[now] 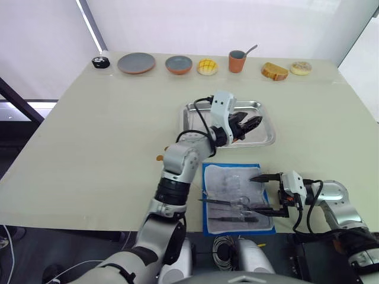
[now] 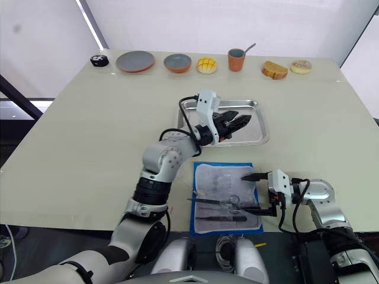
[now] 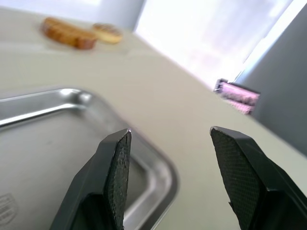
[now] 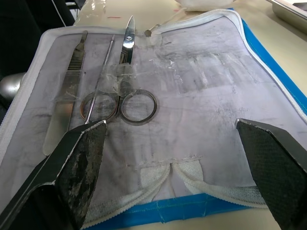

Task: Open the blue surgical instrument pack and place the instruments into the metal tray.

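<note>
At the table's near edge the right gripper [image 1: 265, 193], spread wide and empty, hovers over the opened blue pack [image 1: 237, 198], its scissors [image 4: 128, 76] and scalpel handle lying crosswise, while beyond, the left gripper [image 1: 251, 123], fingers apart and empty, hangs over the metal tray [image 1: 262, 139].

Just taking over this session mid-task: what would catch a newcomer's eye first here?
The blue surgical instrument pack lies open at the table's near edge, grey-white lining up, with the instruments, scissors and a scalpel handle among them, lying on it. The right gripper is wide open just over the pack. The left gripper, also open, hangs over the metal tray at mid-table; plates and food line the far edge.
</note>
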Controlling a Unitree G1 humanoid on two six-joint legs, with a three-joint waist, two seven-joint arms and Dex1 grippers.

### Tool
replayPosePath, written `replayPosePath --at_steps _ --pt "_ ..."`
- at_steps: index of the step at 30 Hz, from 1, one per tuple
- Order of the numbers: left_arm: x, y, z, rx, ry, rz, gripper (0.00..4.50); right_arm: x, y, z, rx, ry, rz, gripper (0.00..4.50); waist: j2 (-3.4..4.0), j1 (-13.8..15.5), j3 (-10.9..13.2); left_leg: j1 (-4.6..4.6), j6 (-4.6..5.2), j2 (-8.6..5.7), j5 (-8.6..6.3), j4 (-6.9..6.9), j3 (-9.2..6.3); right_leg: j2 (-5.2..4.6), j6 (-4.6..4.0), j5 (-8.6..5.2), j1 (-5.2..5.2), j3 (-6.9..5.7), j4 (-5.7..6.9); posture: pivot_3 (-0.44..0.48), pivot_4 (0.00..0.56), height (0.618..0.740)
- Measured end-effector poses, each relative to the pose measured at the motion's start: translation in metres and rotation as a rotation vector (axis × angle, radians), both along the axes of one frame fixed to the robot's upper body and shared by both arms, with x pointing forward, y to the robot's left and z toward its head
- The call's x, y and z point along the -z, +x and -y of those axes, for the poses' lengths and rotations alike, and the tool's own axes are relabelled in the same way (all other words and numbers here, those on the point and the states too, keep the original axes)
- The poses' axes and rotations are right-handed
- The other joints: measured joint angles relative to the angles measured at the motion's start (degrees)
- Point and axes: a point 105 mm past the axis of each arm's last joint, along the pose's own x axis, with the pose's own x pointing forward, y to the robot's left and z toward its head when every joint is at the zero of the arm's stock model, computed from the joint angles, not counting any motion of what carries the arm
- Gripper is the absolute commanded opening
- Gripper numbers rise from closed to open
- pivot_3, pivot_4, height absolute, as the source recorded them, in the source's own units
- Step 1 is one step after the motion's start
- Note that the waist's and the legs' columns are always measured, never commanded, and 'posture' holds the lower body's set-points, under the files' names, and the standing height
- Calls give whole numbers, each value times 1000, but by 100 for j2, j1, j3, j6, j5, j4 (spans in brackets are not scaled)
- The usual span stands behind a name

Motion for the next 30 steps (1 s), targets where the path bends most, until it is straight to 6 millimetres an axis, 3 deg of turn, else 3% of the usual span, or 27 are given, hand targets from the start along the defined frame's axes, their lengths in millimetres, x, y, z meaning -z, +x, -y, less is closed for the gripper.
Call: replayPosePath --at_steps 3,4,7,8,10,15,21,22,26,30 --pt "9 -13 -23 89 52 63 2783 -1 1 1 5 2 1 4500 4 -1 1 1 5 1 -3 0 2 -1 -1 0 -1 2 -1 0 150 740" --pt "24 -25 -40 143 107 83 2783 -1 0 1 9 5 3 4500 13 -1 5 1 16 6 -9 -1 3 -2 -2 -1 -1 5 -1 0 150 740" --pt "40 -31 -59 161 143 60 2783 -1 0 4 22 7 -3 4500 12 34 10 -6 20 13 -10 3 -5 -8 -2 -1 -3 -1 -5 0 150 740" --pt "48 -46 -76 233 145 26 2783 -2 0 6 36 15 -10 4500 19 40 16 -10 23 12 -12 5 -2 -20 -2 -1 -3 -2 -7 0 150 740" --pt "45 -51 -84 254 128 32 2783 -3 -1 7 41 19 -23 4500 27 52 22 -11 24 10 -12 5 -5 -26 -2 -1 -5 -4 -9 0 150 740" --pt "54 -82 -120 336 130 -4 4382 -11 -6 15 75 56 -68 4500 95 67 63 -27 27 7 -13 -9 -10 -60 -4 -4 -20 -5 -13 0 150 740" --pt "59 -104 -144 364 161 -42 4382 -21 -17 45 184 55 -110 4500 130 170 112 -37 30 1 -14 -4 -15 -66 -15 -12 -21 -10 -16 0 150 740" --pt "59 -110 -156 350 183 -56 4382 -22 -26 62 231 33 -131 4500 150 171 129 -39 33 1 -16 -7 -14 -67 -13 -12 -24 -10 -17 0 150 740" --pt "57 -117 -171 347 205 -59 4382 -33 -34 79 283 30 -115 4500 158 158 148 -39 33 4 -15 -10 -9 -58 -8 -10 -30 -15 -14 0 150 740" --pt "56 -116 -204 298 240 -80 4382 -47 -49 111 376 -2 -101 4500 159 152 154 -33 33 8 -16 -17 7 -28 -8 -13 -31 -13 -15 0 150 740"
